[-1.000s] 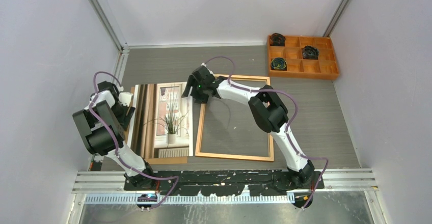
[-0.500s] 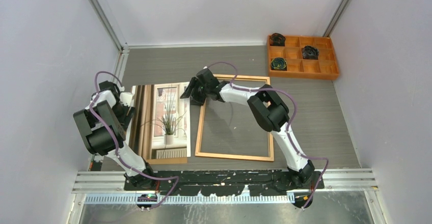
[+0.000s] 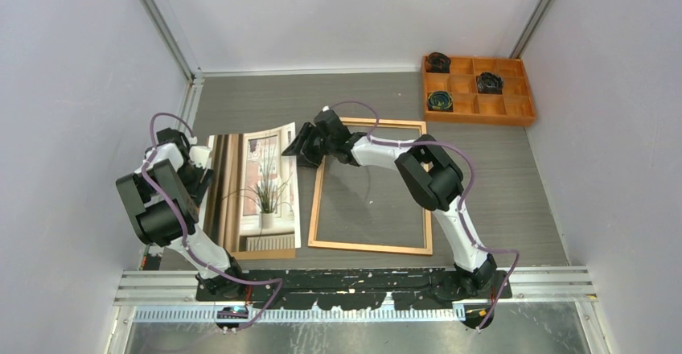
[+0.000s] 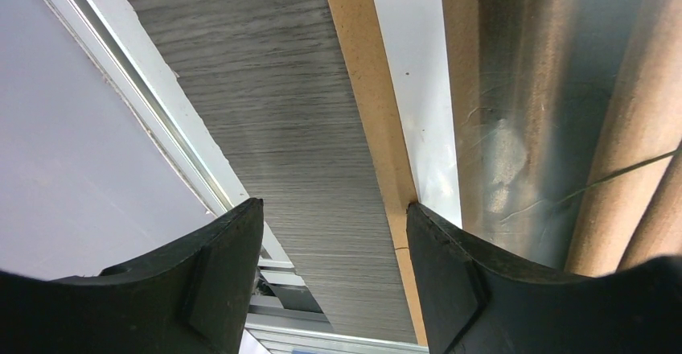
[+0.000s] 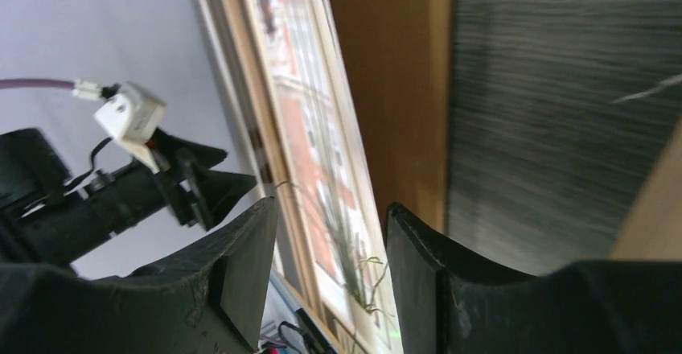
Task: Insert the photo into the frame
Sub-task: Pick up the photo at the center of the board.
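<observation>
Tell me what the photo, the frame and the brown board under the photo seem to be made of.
The photo: thin glossy paper, probably; its far corner curls up and it shows sheen. The frame: orange-brown wood by its look, maybe veneer; a clear pane, glass or plastic, shows faint glints. The board: matte brown, likely fibreboard or card.

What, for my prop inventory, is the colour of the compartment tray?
Orange; the compartment tray shows best in the top external view.

Pale lilac walls (image 3: 72,64) enclose a grey wood-grain tabletop (image 3: 499,177) (aluminium rail (image 3: 555,281) along the near edge).
</observation>
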`<act>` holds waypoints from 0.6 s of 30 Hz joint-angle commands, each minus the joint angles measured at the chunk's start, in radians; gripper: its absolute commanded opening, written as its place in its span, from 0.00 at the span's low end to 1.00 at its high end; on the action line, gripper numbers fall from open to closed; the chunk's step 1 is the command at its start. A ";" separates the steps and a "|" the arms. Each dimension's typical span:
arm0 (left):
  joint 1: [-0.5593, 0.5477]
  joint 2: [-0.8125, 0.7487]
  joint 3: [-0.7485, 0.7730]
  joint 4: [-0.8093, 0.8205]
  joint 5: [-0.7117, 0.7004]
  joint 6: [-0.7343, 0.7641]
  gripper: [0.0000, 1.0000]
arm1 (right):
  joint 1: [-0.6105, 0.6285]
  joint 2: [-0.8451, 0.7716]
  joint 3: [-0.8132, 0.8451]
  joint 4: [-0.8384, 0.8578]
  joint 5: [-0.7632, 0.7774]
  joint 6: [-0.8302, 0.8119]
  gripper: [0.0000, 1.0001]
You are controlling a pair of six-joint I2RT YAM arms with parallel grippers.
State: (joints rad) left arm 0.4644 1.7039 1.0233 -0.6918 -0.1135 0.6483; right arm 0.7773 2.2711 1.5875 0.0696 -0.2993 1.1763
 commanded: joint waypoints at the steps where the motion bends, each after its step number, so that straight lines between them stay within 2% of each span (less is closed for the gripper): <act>1: 0.006 0.092 -0.077 0.163 0.018 0.012 0.68 | 0.019 -0.082 0.013 0.091 -0.049 0.014 0.57; 8: 0.006 0.090 -0.075 0.161 0.019 0.012 0.68 | 0.036 -0.067 0.030 0.076 -0.067 -0.010 0.57; 14: 0.006 0.086 -0.074 0.152 0.017 0.012 0.68 | 0.072 -0.041 0.153 -0.158 0.007 -0.175 0.55; 16: 0.006 0.084 -0.069 0.138 0.017 0.012 0.68 | 0.075 -0.040 0.160 -0.177 0.019 -0.187 0.41; 17: 0.006 0.083 -0.064 0.130 0.018 0.011 0.68 | 0.076 -0.043 0.159 -0.174 0.023 -0.188 0.26; 18: 0.006 0.082 -0.060 0.120 0.019 0.010 0.68 | 0.076 -0.046 0.160 -0.178 0.025 -0.192 0.18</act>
State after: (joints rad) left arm 0.4637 1.7012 1.0225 -0.6918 -0.1131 0.6556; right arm 0.8421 2.2539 1.7084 -0.0471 -0.3084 1.0451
